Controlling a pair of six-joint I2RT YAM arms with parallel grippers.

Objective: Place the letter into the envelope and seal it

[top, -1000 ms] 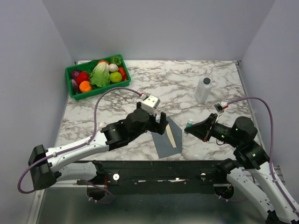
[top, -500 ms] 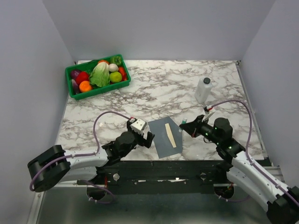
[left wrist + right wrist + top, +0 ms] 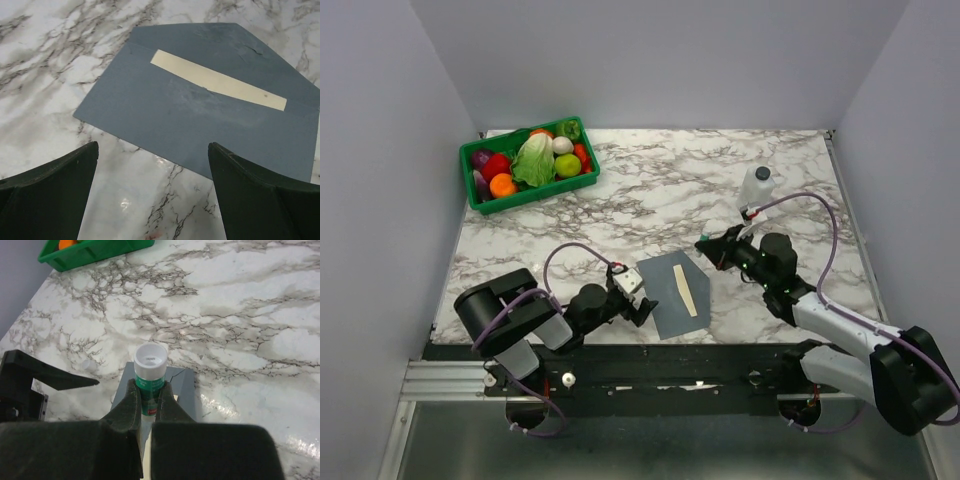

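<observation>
One marble table point(image 3: 720, 170) carries everything, and two arms reach over it from its near edge. There is one green basket point(image 3: 535, 192) at 10 o'clock on the table, full of mixed vegetables and fruit (too crowded for a sure count).

One grey envelope point(image 3: 665, 300) lies flat at 6 o'clock, close to the near edge, with its triangular flap opened out flat on the marble. The one letter point(image 3: 686, 293) is inside it. Only a narrow cream strip of it shows along the fold line of the flap.

One white bottle point(image 3: 756, 193) with a dark cap stands at 2 o'clock, well apart from the envelope.

The left gripper point(image 3: 638, 303) sits low at 9 o'clock of the envelope, just beside its edge. Its two fingers stand wide apart and hold nothing. The right gripper point(image 3: 705, 247) is at 1 o'clock of the envelope, near the flap tip, and its two fingers are closed on one small glue stick point(image 3: 150, 367) with a green body and a white end. Whether the stick touches the paper I cannot tell.
</observation>
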